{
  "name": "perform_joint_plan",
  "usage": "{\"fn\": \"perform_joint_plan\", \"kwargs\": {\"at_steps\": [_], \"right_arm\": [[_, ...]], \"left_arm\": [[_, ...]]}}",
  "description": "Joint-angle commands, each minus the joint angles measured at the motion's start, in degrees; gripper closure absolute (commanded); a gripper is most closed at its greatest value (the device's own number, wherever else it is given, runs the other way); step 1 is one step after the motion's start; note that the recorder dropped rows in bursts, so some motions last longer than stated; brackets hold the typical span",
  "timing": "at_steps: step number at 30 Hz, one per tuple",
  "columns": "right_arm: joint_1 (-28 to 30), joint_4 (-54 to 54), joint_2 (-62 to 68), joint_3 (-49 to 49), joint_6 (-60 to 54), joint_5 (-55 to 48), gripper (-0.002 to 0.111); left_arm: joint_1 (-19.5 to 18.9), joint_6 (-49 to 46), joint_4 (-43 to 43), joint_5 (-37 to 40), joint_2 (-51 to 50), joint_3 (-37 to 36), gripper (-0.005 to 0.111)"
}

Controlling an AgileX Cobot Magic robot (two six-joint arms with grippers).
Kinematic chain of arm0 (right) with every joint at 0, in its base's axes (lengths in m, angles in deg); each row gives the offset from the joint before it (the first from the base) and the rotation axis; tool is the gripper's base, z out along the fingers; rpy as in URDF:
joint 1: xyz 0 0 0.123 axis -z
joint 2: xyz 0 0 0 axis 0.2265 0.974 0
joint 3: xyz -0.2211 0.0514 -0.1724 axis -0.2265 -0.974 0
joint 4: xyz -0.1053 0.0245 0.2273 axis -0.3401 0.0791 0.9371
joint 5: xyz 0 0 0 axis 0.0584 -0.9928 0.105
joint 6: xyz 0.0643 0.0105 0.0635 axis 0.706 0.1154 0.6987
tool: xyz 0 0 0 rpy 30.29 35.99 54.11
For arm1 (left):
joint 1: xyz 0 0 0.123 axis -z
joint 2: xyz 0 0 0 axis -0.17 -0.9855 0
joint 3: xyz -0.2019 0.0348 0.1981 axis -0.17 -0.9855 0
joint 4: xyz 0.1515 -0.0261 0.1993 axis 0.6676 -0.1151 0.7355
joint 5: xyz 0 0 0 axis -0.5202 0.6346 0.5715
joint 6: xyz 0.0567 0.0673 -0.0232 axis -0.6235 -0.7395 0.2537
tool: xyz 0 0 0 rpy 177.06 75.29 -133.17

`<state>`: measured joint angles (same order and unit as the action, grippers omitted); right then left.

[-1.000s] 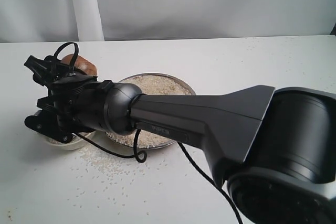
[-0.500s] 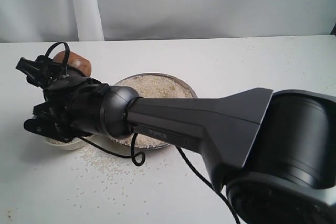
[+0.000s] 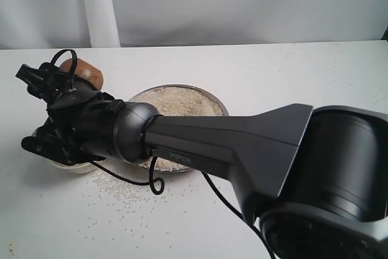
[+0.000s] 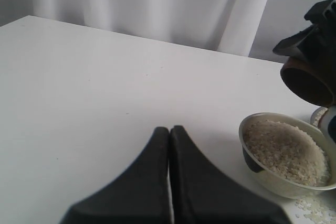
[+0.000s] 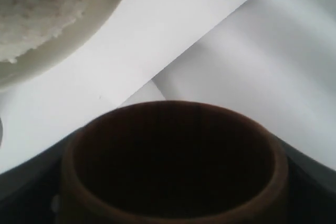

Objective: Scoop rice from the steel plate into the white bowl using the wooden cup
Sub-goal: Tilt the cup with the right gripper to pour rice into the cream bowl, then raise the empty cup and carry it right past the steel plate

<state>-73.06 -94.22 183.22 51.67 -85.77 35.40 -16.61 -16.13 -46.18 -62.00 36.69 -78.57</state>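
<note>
My right gripper (image 3: 57, 86) reaches across to the left and is shut on the wooden cup (image 3: 83, 70), which hangs tilted just above the white bowl (image 3: 70, 166). In the right wrist view the cup (image 5: 173, 203) shows a dark inside with no grains visible. The bowl (image 4: 270, 178) holds a heap of rice (image 4: 286, 150). More rice (image 3: 179, 101) fills the steel plate (image 3: 222, 105), partly hidden behind the arm. My left gripper (image 4: 169, 129) is shut on nothing, held well above the table.
Loose grains (image 3: 121, 191) lie scattered on the white table in front of the bowl and plate. A white curtain hangs behind the table. The right arm's thick black body and a looping cable (image 3: 156, 183) cover much of the near table.
The right arm has swung a little to the left, carrying the wooden cup with it over the bowl. Its grip on the cup is unchanged.
</note>
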Motion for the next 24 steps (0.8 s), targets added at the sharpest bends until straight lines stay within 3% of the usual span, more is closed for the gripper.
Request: {"fn": "perform_joint_plan", "kwargs": {"at_steps": [1, 9, 16, 19, 24], "right_arm": [[-0.1, 0.0, -0.4, 0.4, 13.8, -0.9, 0.108], [-0.1, 3.9, -0.9, 0.4, 45.2, -2.7, 0.108], [0.0, 7.4, -1.4, 0.4, 58.7, -4.3, 0.108], [0.0, 8.3, -3.1, 0.2, 69.9, -4.3, 0.108], [0.1, 8.3, -7.8, -4.7, 77.6, -3.1, 0.108]], "left_arm": [[0.1, 0.1, -0.3, -0.4, -0.4, 0.0, 0.107], [0.1, 0.1, -0.3, -0.4, -0.4, 0.0, 0.107], [0.1, 0.1, -0.3, -0.4, -0.4, 0.0, 0.107], [0.1, 0.1, -0.3, -0.4, -0.4, 0.0, 0.107], [0.1, 0.1, -0.3, -0.4, -0.4, 0.0, 0.107]]}}
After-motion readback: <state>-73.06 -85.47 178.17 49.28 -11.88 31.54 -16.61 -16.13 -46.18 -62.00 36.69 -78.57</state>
